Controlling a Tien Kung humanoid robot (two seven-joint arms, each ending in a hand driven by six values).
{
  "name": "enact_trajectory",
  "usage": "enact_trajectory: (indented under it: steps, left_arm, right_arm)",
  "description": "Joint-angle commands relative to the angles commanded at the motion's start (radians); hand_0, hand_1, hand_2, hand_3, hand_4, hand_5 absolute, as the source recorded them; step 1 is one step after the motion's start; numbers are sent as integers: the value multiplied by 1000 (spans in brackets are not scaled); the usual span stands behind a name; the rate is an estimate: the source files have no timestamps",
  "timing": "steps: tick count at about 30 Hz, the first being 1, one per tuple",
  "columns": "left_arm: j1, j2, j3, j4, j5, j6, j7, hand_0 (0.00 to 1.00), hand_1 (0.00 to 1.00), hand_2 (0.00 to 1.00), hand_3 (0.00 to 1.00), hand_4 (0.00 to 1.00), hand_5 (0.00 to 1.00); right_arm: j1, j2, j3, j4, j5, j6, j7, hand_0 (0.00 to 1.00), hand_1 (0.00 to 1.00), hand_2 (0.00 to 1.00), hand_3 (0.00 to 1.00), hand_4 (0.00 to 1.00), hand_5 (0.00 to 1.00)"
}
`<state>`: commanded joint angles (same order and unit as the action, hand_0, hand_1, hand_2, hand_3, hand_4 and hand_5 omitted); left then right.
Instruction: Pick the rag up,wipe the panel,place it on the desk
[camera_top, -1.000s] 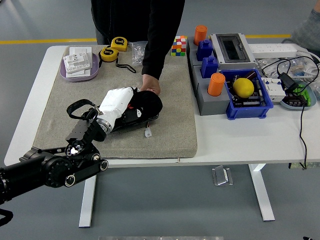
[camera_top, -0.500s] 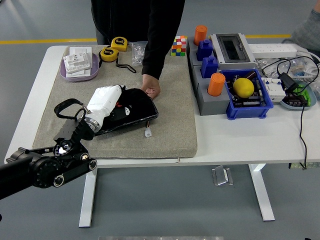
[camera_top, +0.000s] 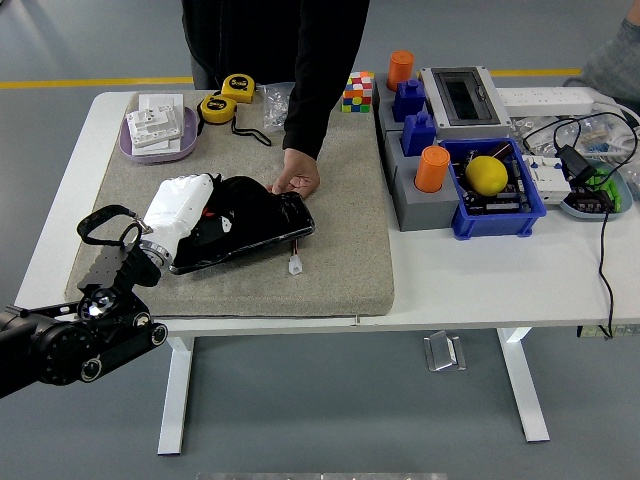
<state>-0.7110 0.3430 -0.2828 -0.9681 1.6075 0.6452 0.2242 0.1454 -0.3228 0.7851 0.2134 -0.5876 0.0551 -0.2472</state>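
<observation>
**Rag pressed on the panel**

A crumpled black cloth rag (camera_top: 245, 200) lies on a glossy black flat panel (camera_top: 262, 238), which rests on the grey felt mat (camera_top: 340, 240) (one rag, one panel). Two yellow tape measures (camera_top: 217, 107) sit behind. The robot's white-gloved left hand (camera_top: 182, 205) lies over the rag, fingers curled onto it. A person's hand (camera_top: 298, 178) touches the panel's far edge.
</observation>
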Motion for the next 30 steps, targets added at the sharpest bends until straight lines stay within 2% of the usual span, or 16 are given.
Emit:
enact_trajectory:
  steps: [7, 17, 21, 30]
  left_arm:
    - [28, 49, -21, -32, 23, -2, -4, 186, 129, 493, 468, 273, 2]
    - [70, 99, -60, -64, 45, 0, -12, 186, 128, 492, 468, 273, 2]
    - [82, 111, -63, -51, 27, 0, -39, 186, 128, 492, 468, 273, 2]
    - [102, 130, -76, -54, 18, 0, -59, 186, 128, 491, 468, 273, 2]
  right_arm:
    - [-4, 0, 19, -4, -6, 0, 0, 751, 566, 699, 592, 995, 541]
    - [-8, 2, 34, -8, -10, 1, 0, 752, 566, 699, 592, 995, 541]
    - [-10, 2, 39, -8, -11, 0, 0, 752, 566, 699, 592, 995, 541]
    - [-9, 4, 42, -10, -10, -1, 1, 753, 566, 699, 592, 995, 540]
